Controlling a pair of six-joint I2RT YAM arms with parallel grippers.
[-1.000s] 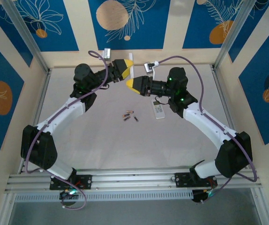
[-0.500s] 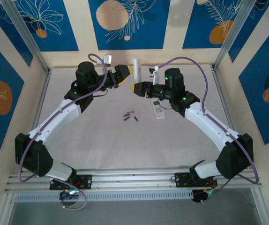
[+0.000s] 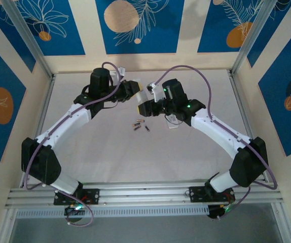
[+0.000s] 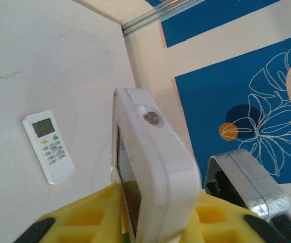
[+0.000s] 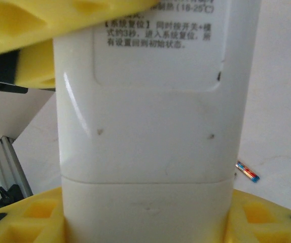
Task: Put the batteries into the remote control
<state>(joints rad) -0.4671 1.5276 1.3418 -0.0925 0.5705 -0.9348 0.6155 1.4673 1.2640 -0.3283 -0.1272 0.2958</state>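
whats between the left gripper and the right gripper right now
The white remote, one end in the left gripper, the other in the right gripper; both wrist views show it.

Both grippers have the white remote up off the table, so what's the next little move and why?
Probably the right gripper should open and back away from the remote while the left gripper holds firm. The back looks closed, a seam crossing it, and the batteries lie on the table.
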